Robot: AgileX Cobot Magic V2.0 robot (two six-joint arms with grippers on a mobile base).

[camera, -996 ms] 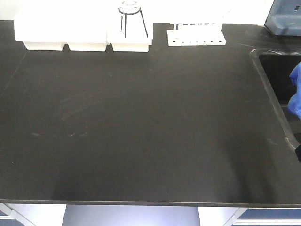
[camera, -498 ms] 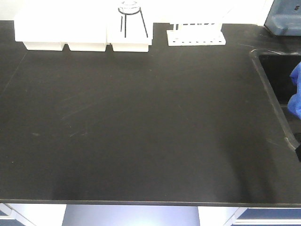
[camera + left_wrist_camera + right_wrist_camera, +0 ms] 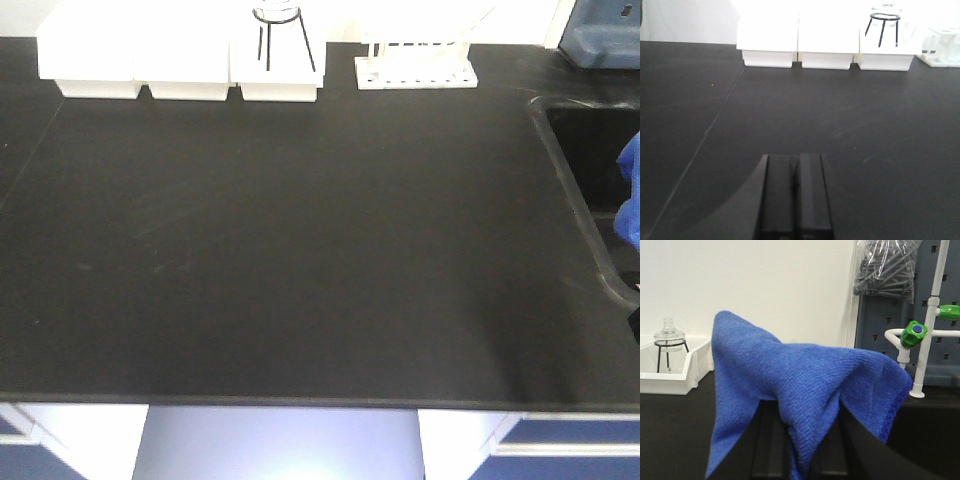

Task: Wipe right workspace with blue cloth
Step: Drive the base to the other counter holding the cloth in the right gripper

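The blue cloth (image 3: 805, 375) hangs draped over my right gripper (image 3: 801, 412), which is shut on it; a fold is pinched between the dark fingers. In the front view only a piece of the blue cloth (image 3: 630, 195) shows at the right edge, above the sink. My left gripper (image 3: 795, 157) is shut and empty, its fingers pressed together, low over the black benchtop (image 3: 865, 125). This benchtop (image 3: 300, 250) carries white racks and a sink. The right workspace with the small black box is out of view.
White trays (image 3: 180, 60), a glass flask on a black tripod (image 3: 280, 30) and a white test-tube rack (image 3: 415, 70) line the back edge. A sink basin (image 3: 590, 150) is at the right. A white tap with green fittings (image 3: 914, 335) stands behind the cloth.
The whole front view has shifted: the trays and the bench's front edge sit higher in the frame. The cloth stays at the right edge.
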